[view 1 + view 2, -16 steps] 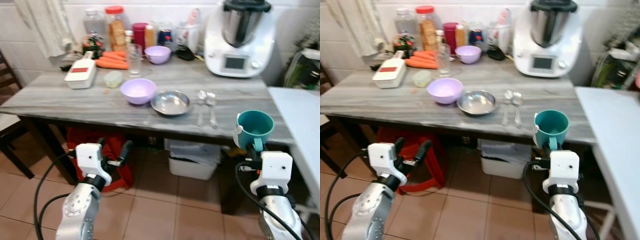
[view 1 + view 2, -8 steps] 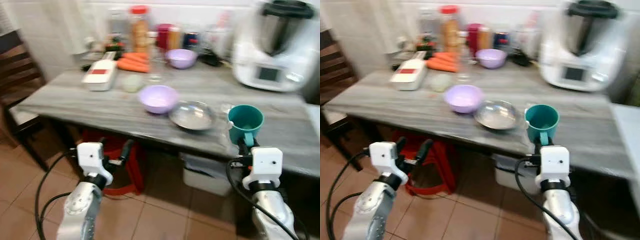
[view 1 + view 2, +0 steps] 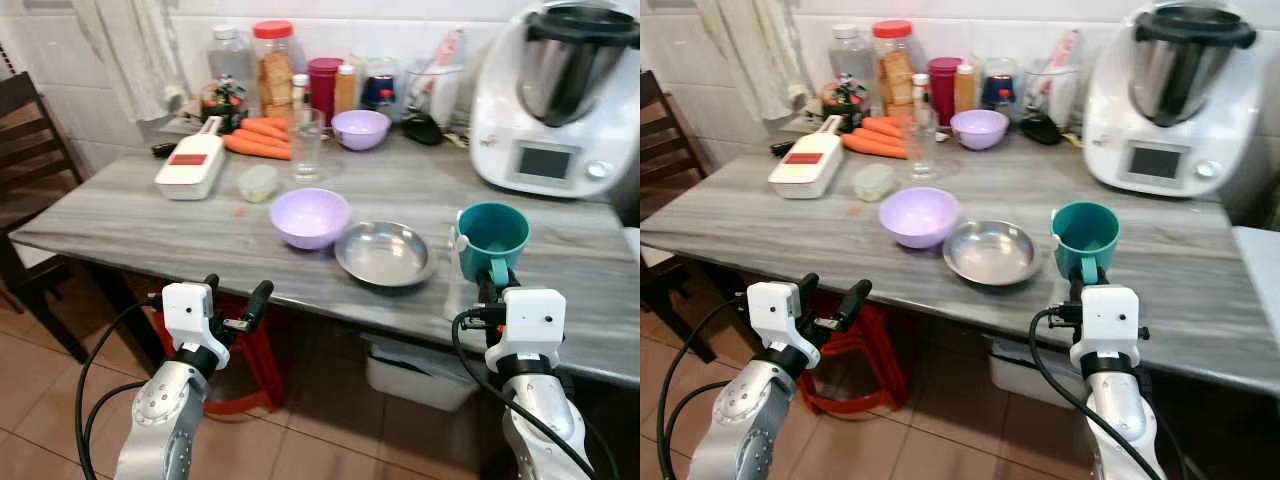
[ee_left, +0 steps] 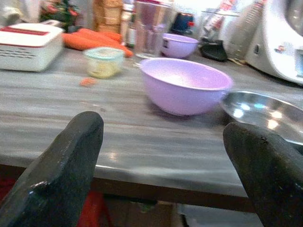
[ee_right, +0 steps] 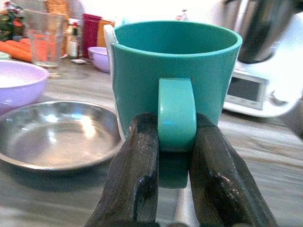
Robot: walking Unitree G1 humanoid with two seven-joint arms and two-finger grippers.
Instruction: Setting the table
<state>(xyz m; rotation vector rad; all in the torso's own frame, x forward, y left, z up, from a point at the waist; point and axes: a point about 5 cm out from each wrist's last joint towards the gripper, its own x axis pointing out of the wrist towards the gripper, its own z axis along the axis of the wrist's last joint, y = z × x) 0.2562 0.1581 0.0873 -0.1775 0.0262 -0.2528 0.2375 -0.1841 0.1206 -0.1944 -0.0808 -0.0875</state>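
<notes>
From the head camera, the right pincer (image 3: pixel 492 283) grips a teal mug (image 3: pixel 492 238) by its handle, holding it upright over the grey tabletop (image 3: pixel 140 215), just beside a steel dish (image 3: pixel 386 253). A lilac bowl (image 3: pixel 310 216) sits next to the dish on its other side. Behind them stand a drinking glass (image 3: pixel 306 143), carrots (image 3: pixel 262 139), a white slicer (image 3: pixel 190 168), a smaller lilac bowl (image 3: pixel 360 128) and a white food processor (image 3: pixel 556 100). The left pincer (image 3: pixel 234 298) hangs in front of the table edge, its fingers spread wide.

In the left wrist view, the two black fingers (image 4: pixel 66 161) stand far apart with nothing between them; past them lie the lilac bowl (image 4: pixel 183 84), the steel dish (image 4: pixel 265 111) and a small lidded tub (image 4: pixel 102 61).

In the right wrist view, the fingers (image 5: pixel 135 175) are closed on either side of the teal mug's (image 5: pixel 170 61) handle, with the steel dish (image 5: pixel 57 135) close alongside.
</notes>
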